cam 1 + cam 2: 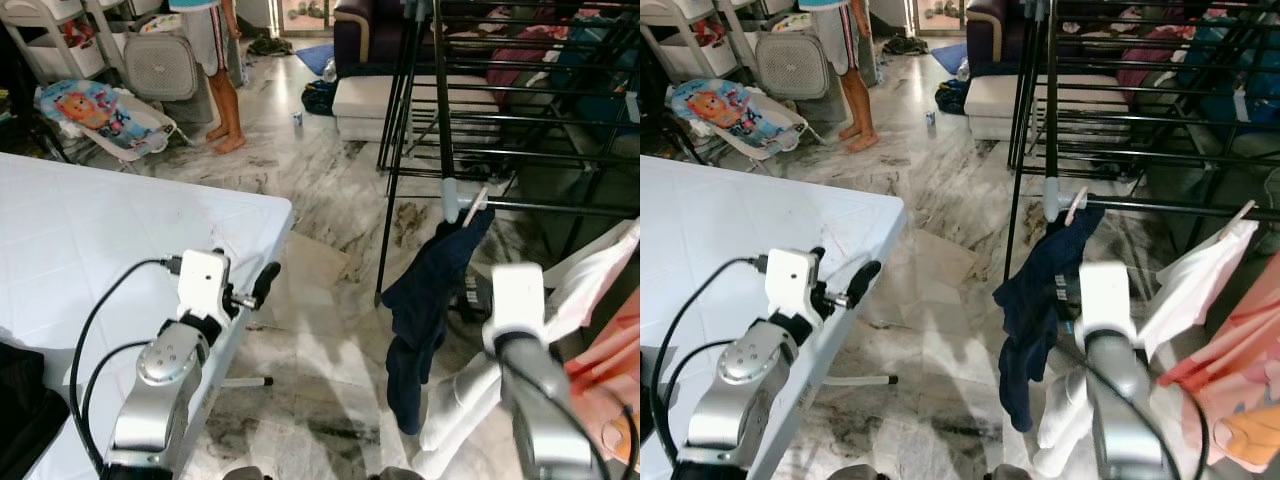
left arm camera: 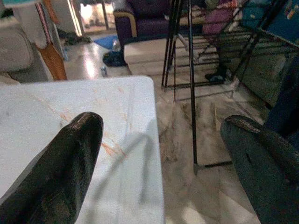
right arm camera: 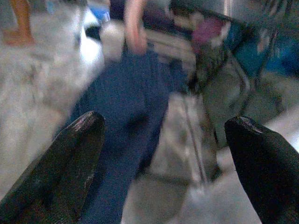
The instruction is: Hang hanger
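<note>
Dark metal tubing forms the drying rack (image 1: 520, 120), from which a navy cloth garment (image 1: 425, 300) droops in soft matt folds. The veined marble floor (image 1: 320, 190) is polished to a gloss. The white table (image 1: 90, 240) has a smooth, faintly quilted surface.

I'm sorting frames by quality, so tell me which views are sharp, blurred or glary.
Left eye view: sharp, evenly lit, mild sheen on the marble floor. Right eye view: much the same. Left wrist view: fairly sharp, bright glare at the far doorway, left claw fingers softly out of focus. Right wrist view: heavily blurred, the navy garment smeared.
</note>
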Motion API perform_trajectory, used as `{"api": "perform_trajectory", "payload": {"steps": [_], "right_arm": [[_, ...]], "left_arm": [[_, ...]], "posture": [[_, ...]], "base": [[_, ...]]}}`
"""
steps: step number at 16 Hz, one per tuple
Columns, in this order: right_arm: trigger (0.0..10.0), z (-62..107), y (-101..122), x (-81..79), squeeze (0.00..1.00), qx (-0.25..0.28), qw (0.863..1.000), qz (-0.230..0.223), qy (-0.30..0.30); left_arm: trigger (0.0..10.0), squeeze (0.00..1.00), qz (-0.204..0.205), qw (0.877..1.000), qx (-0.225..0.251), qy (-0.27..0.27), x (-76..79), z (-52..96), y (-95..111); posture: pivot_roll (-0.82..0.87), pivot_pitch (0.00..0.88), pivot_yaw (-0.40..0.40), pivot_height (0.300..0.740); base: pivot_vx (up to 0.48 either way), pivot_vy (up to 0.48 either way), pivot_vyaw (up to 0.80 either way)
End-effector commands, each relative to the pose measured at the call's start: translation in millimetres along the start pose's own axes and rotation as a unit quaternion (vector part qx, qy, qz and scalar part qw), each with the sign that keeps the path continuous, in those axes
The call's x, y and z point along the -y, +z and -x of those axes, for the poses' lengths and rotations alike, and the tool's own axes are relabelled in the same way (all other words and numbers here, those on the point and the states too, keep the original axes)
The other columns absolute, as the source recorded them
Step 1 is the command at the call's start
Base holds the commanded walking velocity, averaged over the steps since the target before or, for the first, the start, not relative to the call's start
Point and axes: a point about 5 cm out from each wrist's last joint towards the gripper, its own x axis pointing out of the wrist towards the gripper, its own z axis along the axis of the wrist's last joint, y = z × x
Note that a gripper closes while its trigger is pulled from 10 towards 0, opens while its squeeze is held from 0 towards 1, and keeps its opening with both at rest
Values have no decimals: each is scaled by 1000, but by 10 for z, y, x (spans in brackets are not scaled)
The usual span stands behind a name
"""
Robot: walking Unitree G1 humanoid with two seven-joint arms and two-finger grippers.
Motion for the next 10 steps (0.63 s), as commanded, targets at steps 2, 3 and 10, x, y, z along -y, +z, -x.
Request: {"api": "perform_trajectory", "payload": {"steps": [2, 3, 10], "right_arm": [[10000, -94, 155, -43, 0, 30, 1000, 2, 5], [10000, -107, 179, -98, 0, 33, 999, 7, 23], [10000, -17, -322, -185, 0, -167, 981, -59, 73]], "left_arm": [[10000, 0, -6, 1000, 7, 10, -63, 17, 66], [10000, 0, -6, 1000, 5, 11, -59, 22, 50], [10000, 0, -7, 1000, -7, -6, -31, -32, 36]], "posture": [[26, 0, 32, 740], [25, 0, 29, 740], [1, 0, 32, 740]], "base": [[0, 0, 0], [0, 0, 0], [0, 0, 0]]}}
